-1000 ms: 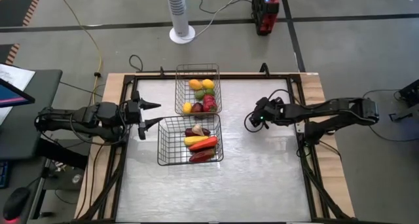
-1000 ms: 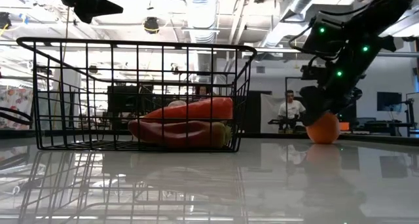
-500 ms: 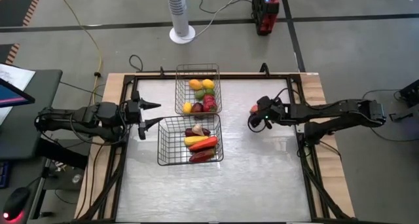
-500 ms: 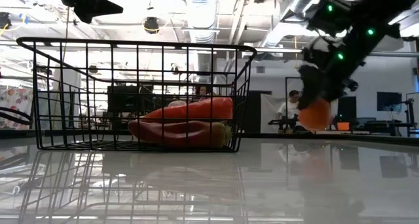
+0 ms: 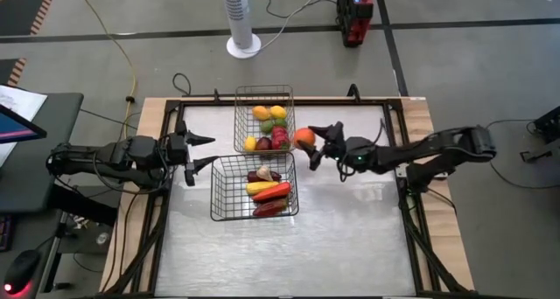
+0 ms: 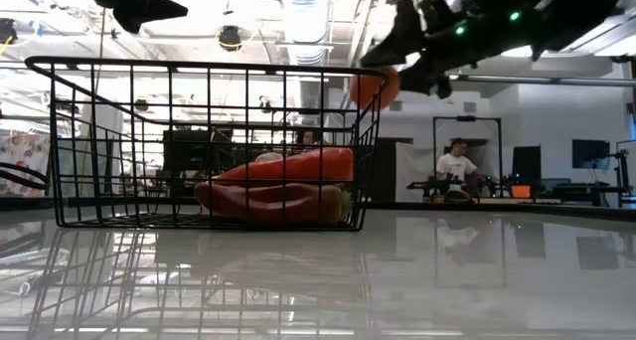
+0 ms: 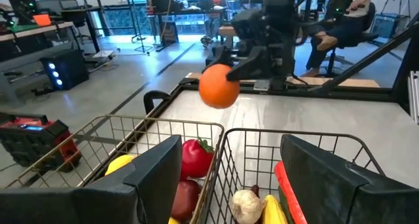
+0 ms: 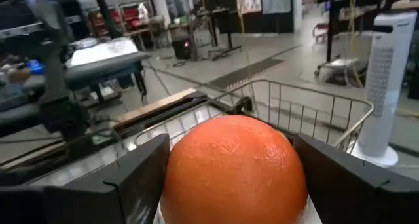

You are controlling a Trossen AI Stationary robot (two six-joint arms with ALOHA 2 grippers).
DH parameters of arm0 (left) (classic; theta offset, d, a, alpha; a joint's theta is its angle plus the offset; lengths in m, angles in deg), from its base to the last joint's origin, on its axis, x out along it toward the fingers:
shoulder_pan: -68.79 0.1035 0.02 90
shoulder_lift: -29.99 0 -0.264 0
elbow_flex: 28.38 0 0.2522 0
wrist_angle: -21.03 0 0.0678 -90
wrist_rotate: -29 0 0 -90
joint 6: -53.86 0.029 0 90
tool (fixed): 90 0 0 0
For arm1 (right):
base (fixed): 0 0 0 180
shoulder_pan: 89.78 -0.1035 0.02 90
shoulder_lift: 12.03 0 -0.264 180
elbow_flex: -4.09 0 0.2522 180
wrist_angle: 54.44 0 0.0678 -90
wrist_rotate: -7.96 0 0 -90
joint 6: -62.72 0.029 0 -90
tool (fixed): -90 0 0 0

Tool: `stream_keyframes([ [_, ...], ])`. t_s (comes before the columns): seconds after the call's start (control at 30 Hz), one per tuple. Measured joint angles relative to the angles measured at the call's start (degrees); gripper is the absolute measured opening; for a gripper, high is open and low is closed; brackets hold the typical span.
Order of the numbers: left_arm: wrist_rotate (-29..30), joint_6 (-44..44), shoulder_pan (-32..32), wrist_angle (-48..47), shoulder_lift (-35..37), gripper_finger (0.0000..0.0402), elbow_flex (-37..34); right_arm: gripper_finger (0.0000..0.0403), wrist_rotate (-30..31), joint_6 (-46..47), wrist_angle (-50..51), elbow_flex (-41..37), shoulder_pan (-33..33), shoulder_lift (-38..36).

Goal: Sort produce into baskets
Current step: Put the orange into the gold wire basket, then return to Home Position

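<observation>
My right gripper (image 5: pixel 311 142) is shut on a round orange fruit (image 5: pixel 304 138), raised above the table just right of the silvery far basket (image 5: pixel 264 118); the fruit also shows in the low view (image 6: pixel 374 86), the left wrist view (image 7: pixel 218 86) and the right wrist view (image 8: pixel 234 169). The silvery basket holds round yellow, orange, green, red and dark pieces. The darker near basket (image 5: pixel 254 187) holds long red and yellow pieces and a pale bulb. My left gripper (image 5: pixel 205 150) is open and empty, left of both baskets. My right gripper pinches the round orange fruit by its two opposite sides (image 8: pixel 288 160) between its two fingers. The fingers reach about level from the table's right side. The fruit is lifted clear of the table, higher than the basket rims.
A black frame (image 5: pixel 398 133) runs round the table top. Bare table lies right of and nearer than the baskets. A white tower fan (image 5: pixel 242 19) and a red box (image 5: pixel 354 13) stand on the floor beyond the far edge. People sit in the room behind.
My right gripper has lifted the orange fruit off the table and carried it up and toward the table's left, from the right part of the table to beside the silvery basket. It has stayed shut on the fruit. My left arm has kept still.
</observation>
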Motion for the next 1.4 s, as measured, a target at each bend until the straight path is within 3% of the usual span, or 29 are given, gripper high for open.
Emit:
stream_keyframes([
  [0.17, -0.02, 0.43, -0.02, 1.1, 0.0, 0.0249, 0.0, 0.0346, -1.02, -0.67, -5.92, 4.79, 2.17, 9.74],
  [0.33, 0.0, 0.47, 0.0, 2.02, 0.0, 0.0249, 0.0, 0.0352, -9.33, -1.18, -5.25, 13.5, 4.85, 16.98],
  [0.43, 0.0, 1.04, 0.0, 2.0, 0.0, 0.0249, 0.0, 0.0362, -12.85, -2.08, -0.08, 18.94, 6.42, 19.27],
  [0.7, 0.0, 1.43, -0.01, 1.5, 0.02, 0.0249, 0.0, 0.0397, -13.28, -2.11, 15.04, 27.14, 8.24, 20.45],
  [1.07, -0.03, 1.47, -0.02, 1.91, 0.07, 0.0249, 0.0, 0.0399, -10.28, -4.56, 25.31, 24.73, 6.41, 10.89],
  [1.23, -0.86, 4.02, 0.0, 4.91, 1.25, 0.0249, -1.94, 0.0399, -0.97, -3.54, 25.68, 15.28, 3.42, 2.79],
  [1.4, -0.24, 6.46, -0.02, 16.24, 7.38, 0.0249, -8.74, 0.0393, 3.83, -1.49, 16.81, 1.71, -1.09, -4.31],
])
